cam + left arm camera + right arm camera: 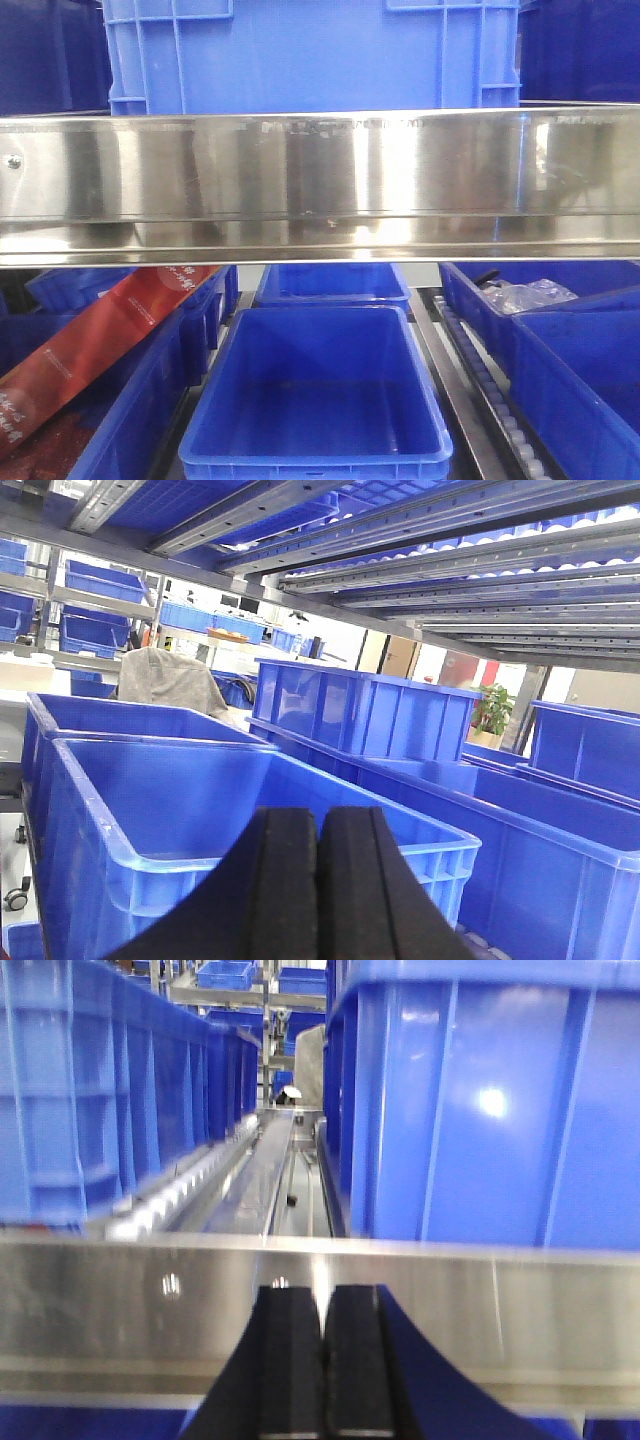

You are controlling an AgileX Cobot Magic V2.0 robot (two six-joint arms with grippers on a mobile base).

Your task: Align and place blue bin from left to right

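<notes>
While the blue bin (310, 55) sits on the upper shelf behind the steel rail (320, 180), we see both hands clenched and empty. Left hand (318, 880) hovers over a lower bin (200, 800); right hand (322, 1360) faces the rail.

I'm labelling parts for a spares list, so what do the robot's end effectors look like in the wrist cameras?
Both look alike: the left end effector and the right end effector each show two matte black fingers with flat inner faces, flaring wider toward the base. No cables or markings are visible.

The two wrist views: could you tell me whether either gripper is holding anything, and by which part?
Nothing is held: the left gripper and right gripper are both closed on nothing.
</notes>
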